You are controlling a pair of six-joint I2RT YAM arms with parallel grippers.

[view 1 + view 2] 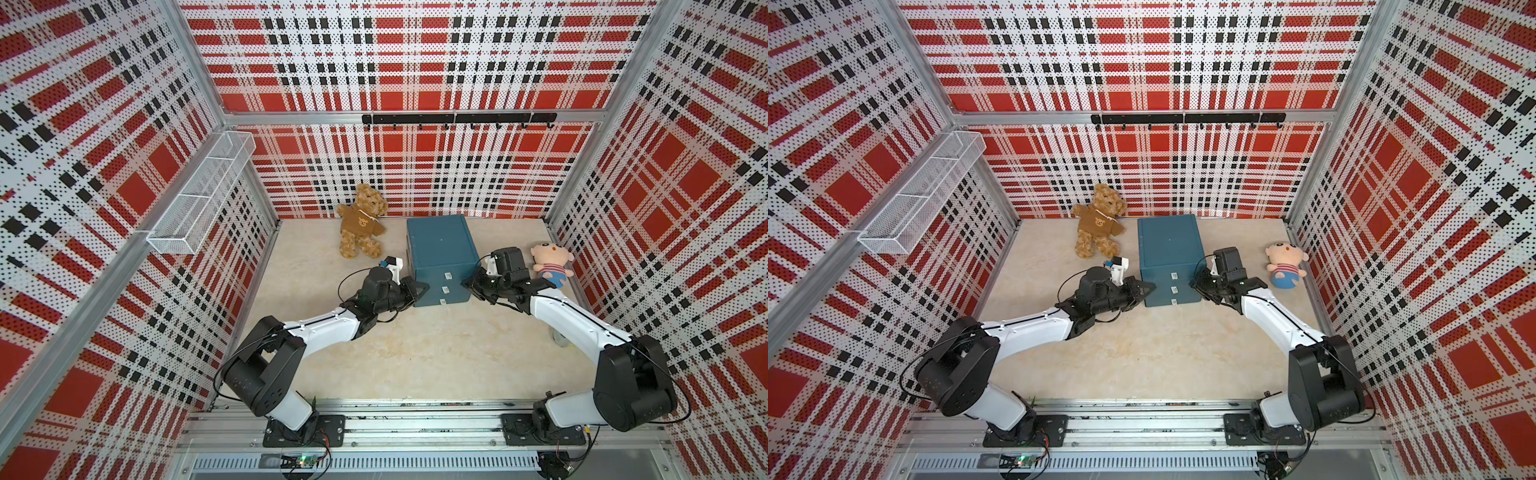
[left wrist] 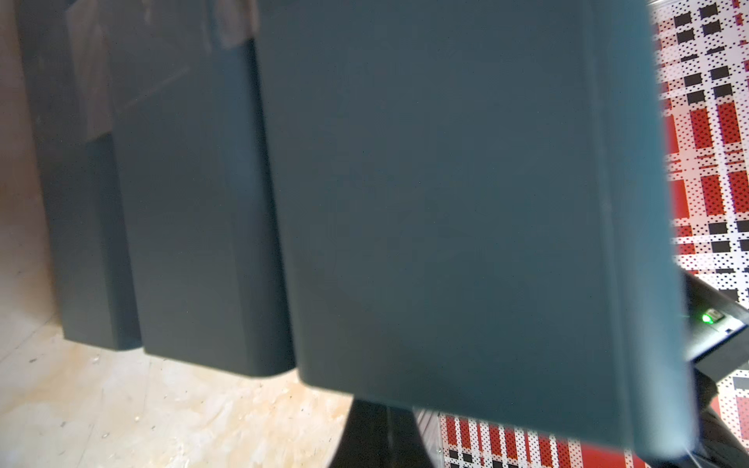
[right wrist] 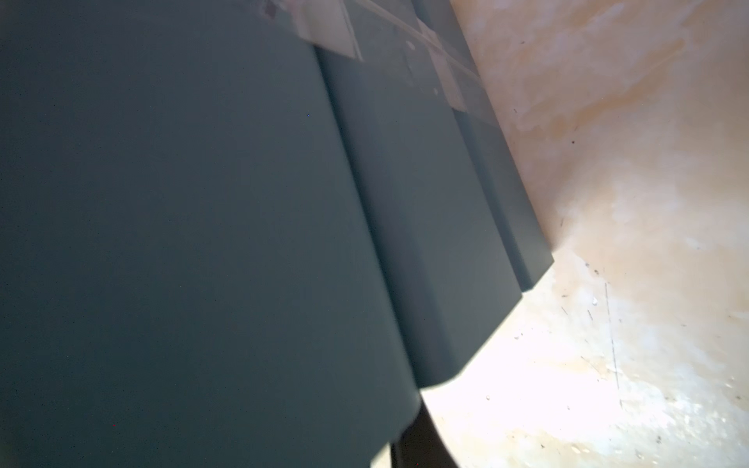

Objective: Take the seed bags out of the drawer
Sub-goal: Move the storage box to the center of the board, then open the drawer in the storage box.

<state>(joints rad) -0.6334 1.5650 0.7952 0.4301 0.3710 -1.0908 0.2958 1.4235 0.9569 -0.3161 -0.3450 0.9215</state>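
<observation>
Risk: cabinet (image 1: 438, 245) looked light, so tugging one drawer unbraced could drag or tip whole box. Small clear handles (image 1: 445, 289) might slip from jaws. Meanwhile left gripper (image 1: 424, 287) was pinched together, empty, tip at cabinet's near front corner. Opposite, right gripper (image 1: 464, 284) sat by other front corner, nearly shut. Handles lay between both tips. No seed bags in sight, probably inside shut drawers.
</observation>
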